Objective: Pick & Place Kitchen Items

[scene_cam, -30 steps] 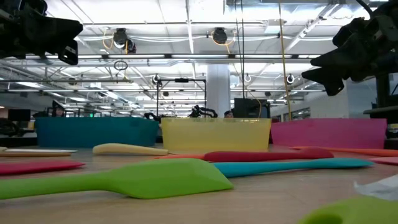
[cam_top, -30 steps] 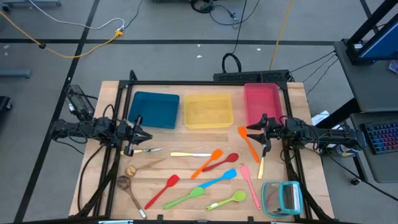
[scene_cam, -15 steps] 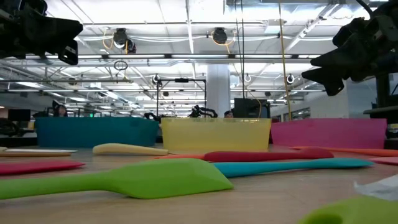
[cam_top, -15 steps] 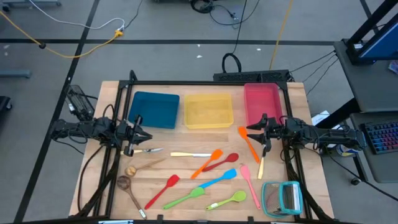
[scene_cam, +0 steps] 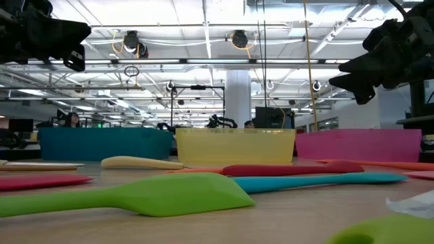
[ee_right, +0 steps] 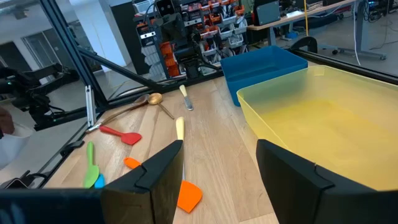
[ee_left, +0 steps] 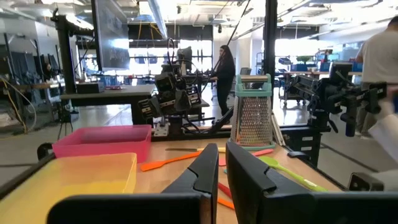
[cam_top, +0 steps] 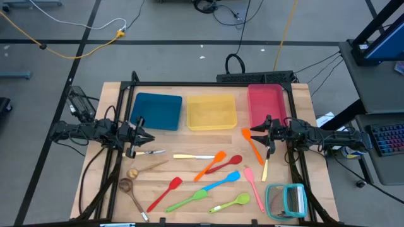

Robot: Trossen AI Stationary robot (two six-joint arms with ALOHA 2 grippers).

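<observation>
Several slim utensils lie flat on the wooden table: an orange spatula (cam_top: 252, 144), a pale-handled knife (cam_top: 194, 156), a second orange spatula (cam_top: 211, 164), a red spoon (cam_top: 226, 164), a blue spatula (cam_top: 221, 183), a pink spatula (cam_top: 252, 186), green ones (cam_top: 187, 200), a red spatula (cam_top: 165, 192) and wooden spoons (cam_top: 131, 189). My left gripper (cam_top: 146, 138) hovers shut and empty at the table's left, high above small cutlery (cam_top: 150, 152). My right gripper (cam_top: 259, 137) hovers open and empty at the right, over the orange spatula, its fingers wide apart in the right wrist view (ee_right: 219, 174).
A blue tray (cam_top: 156, 111), a yellow tray (cam_top: 211, 112) and a pink tray (cam_top: 266, 106) stand in a row along the far side. A teal-framed box grater (cam_top: 287, 200) sits at the near right corner. People stand in the room beyond the table.
</observation>
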